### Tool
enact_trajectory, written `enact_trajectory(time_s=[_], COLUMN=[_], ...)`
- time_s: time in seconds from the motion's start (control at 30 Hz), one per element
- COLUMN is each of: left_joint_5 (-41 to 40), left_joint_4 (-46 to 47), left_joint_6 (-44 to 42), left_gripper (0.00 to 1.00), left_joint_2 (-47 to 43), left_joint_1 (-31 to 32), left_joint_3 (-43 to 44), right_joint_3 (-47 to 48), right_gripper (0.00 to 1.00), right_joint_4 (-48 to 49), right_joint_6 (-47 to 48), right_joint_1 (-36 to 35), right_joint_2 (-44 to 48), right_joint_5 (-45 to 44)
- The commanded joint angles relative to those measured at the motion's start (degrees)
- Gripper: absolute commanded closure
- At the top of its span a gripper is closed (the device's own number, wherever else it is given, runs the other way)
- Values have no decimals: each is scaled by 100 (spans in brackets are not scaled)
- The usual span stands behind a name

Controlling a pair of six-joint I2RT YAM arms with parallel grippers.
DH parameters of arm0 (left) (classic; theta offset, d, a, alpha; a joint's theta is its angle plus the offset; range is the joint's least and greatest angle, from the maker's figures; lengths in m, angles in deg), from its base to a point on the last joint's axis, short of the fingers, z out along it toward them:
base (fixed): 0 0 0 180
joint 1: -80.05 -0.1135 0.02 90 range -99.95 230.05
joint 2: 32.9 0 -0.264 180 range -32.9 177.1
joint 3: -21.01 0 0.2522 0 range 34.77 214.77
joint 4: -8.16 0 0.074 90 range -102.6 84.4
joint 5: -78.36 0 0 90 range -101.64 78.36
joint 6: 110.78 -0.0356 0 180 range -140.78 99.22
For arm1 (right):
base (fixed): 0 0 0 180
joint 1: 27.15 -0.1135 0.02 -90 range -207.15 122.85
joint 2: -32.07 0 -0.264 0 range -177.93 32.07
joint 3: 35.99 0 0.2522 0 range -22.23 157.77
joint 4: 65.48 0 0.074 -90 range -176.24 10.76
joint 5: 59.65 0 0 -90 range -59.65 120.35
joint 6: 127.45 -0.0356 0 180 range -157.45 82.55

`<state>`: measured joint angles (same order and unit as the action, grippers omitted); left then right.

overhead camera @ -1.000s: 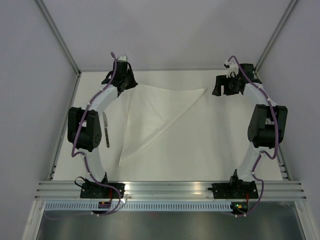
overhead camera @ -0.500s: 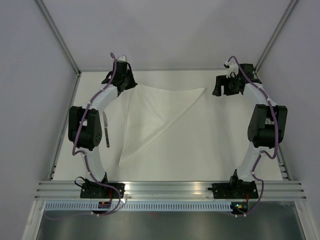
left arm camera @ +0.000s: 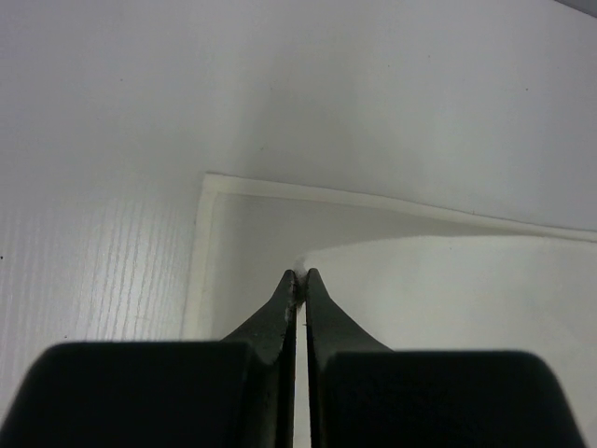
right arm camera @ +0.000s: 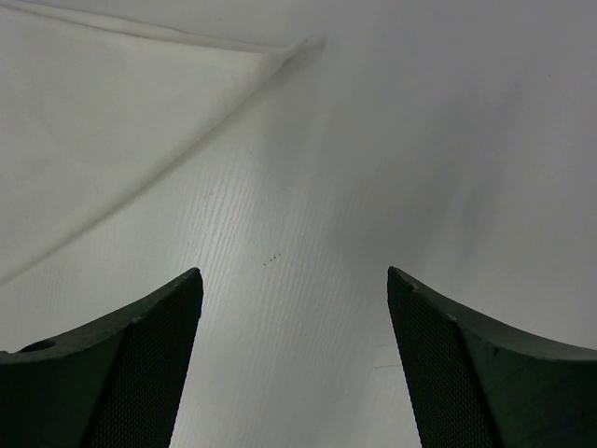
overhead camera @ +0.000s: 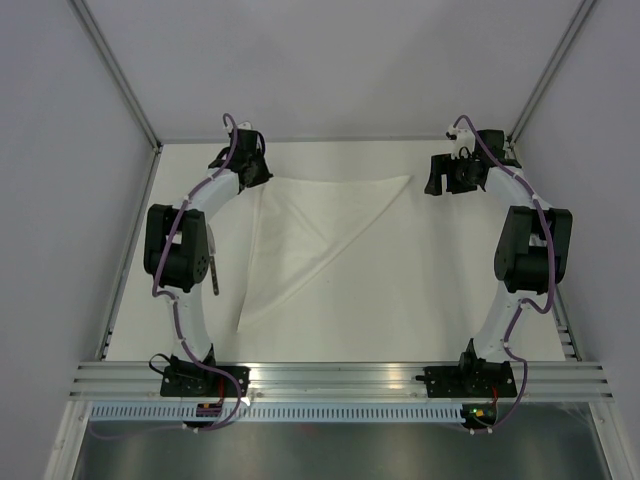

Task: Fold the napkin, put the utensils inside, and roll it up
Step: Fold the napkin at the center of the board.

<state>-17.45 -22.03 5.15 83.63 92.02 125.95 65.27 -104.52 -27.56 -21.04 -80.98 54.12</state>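
The white napkin (overhead camera: 310, 230) lies folded into a triangle in the middle of the table. One point reaches far right, another near left. My left gripper (overhead camera: 262, 176) is at the napkin's far left corner. In the left wrist view the gripper (left arm camera: 301, 273) is shut, with the top layer of the napkin (left arm camera: 448, 289) pinched at the tips above the lower layer's corner. My right gripper (overhead camera: 436, 176) stands open just right of the napkin's far right point, over bare table. The right wrist view shows that gripper (right arm camera: 294, 280) empty, the napkin (right arm camera: 112, 131) to its upper left. A knife (overhead camera: 212, 270) lies left of the napkin, partly behind the left arm.
The off-white table (overhead camera: 420, 300) ends at an aluminium rail (overhead camera: 340, 378) on the near side, where both arm bases sit. Grey walls and slanted frame posts (overhead camera: 120, 80) close in the far corners.
The left arm's elbow has shifted slightly right and its gripper has sunk toward the table, still shut on the napkin corner. The right arm has barely moved.
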Motion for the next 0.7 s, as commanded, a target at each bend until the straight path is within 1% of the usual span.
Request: enact_trajectory(time_s=[0.0, 0.17, 0.67], left_joint_5=[-88, -149, -167], left_joint_4=[-27, -71, -159], left_joint_6=[167, 114, 87], left_gripper=[98, 98, 98], left_joint_2=[-121, -420, -728], left_joint_1=[-28, -28, -1], left_joint_3=[243, 216, 164], right_joint_3=[30, 30, -40], right_gripper=[15, 15, 15], right_joint_4=[-21, -30, -39], right_joint_6=[101, 92, 127], right_joint_1=[-22, -22, -22], right_joint_2=[-6, 3, 135], right_joint_5=[-83, -65, -65])
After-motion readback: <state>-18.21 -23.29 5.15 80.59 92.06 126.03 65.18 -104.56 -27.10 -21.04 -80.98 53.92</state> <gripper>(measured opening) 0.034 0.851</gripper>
